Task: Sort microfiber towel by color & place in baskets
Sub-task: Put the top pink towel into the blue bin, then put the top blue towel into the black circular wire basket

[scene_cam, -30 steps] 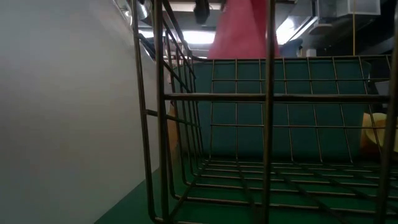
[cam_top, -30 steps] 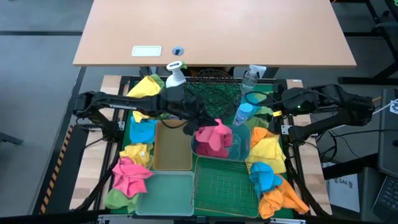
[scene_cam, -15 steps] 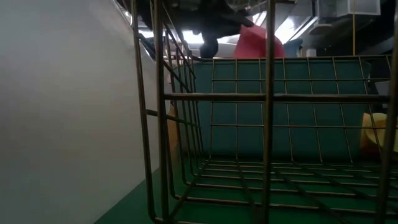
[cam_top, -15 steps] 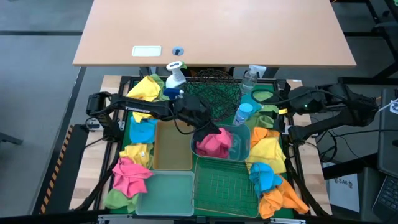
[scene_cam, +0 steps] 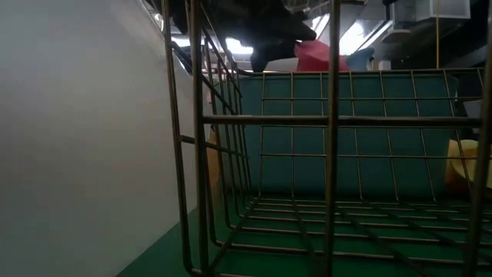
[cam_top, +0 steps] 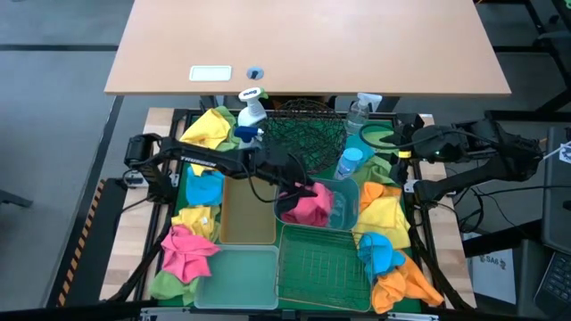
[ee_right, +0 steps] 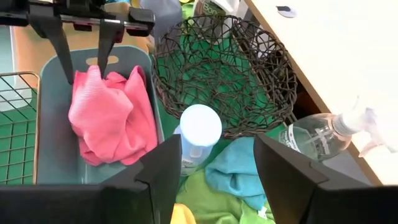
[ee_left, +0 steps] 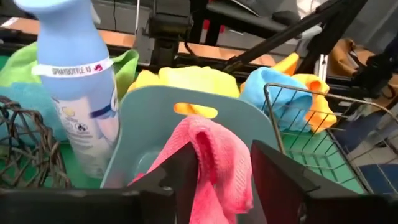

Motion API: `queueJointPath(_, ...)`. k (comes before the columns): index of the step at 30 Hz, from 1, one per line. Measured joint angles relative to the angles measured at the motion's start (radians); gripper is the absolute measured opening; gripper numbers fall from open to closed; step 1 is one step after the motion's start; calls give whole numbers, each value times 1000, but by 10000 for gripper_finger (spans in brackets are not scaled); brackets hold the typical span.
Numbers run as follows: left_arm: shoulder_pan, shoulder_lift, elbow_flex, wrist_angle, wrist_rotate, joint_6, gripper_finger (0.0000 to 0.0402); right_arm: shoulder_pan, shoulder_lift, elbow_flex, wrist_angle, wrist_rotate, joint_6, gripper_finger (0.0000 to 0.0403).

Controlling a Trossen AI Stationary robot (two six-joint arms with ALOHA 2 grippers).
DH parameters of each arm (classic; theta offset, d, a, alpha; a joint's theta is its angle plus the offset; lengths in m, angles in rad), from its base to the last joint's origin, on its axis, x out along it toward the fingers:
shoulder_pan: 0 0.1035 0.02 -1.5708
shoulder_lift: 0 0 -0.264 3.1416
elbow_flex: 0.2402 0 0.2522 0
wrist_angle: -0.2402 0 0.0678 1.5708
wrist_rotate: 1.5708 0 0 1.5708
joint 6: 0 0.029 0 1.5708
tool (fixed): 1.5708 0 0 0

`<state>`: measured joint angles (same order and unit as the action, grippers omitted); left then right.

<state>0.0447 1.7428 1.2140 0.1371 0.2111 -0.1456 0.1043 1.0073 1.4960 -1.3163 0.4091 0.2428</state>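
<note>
A pink microfiber towel (cam_top: 308,207) lies bunched in the teal bin (cam_top: 346,214). My left gripper (cam_top: 297,187) reaches in from the table's left. It is open, with its fingers (ee_right: 64,55) on either side of the towel's raised fold (ee_left: 214,152). My right gripper (ee_right: 214,180) hangs open at the far right, over a green towel (ee_right: 211,202) and a spray bottle's white cap (ee_right: 200,126). An amber bin (cam_top: 248,209), a pale-green bin (cam_top: 236,276), a green wire basket (cam_top: 326,263) and a black wire basket (cam_top: 303,134) stand around. My left gripper's fingers point more sideways than down and straddle the towel's raised fold (ee_right: 93,76). I cannot tell whether they touch it. The towel rests inside the teal bin, and its top (scene_cam: 315,55) shows above the bin's rim.
Loose towels lie along the left side: yellow (cam_top: 210,127), blue (cam_top: 205,187), pink (cam_top: 187,250). More lie on the right: yellow (cam_top: 384,214), blue (cam_top: 379,251), orange (cam_top: 406,285). Spray bottles (cam_top: 252,111) (cam_top: 357,111) (cam_top: 350,162) stand beside the black basket.
My left gripper has gone down and a little toward the table's right, to just above the teal bin. The pink towel, which hung below it over the bin, now lies bunched inside the bin.
</note>
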Motion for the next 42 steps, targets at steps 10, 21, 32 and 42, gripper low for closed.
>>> queueJointPath(10, -1, -36, 0, -89, 41, 45, 155, 0, 2, -11, -34, -1, 0, 199)
queueJointPath(21, -2, -76, 0, -342, 45, 43, 155, 0, -21, -179, -32, 0, 31, 199)
queueJointPath(32, -3, -139, -2, -535, 46, 43, 155, 0, -23, -310, -11, 17, 46, 199)
queueJointPath(42, -19, -214, 0, -536, 38, 44, 155, -53, -24, -407, 30, 200, 93, 199)
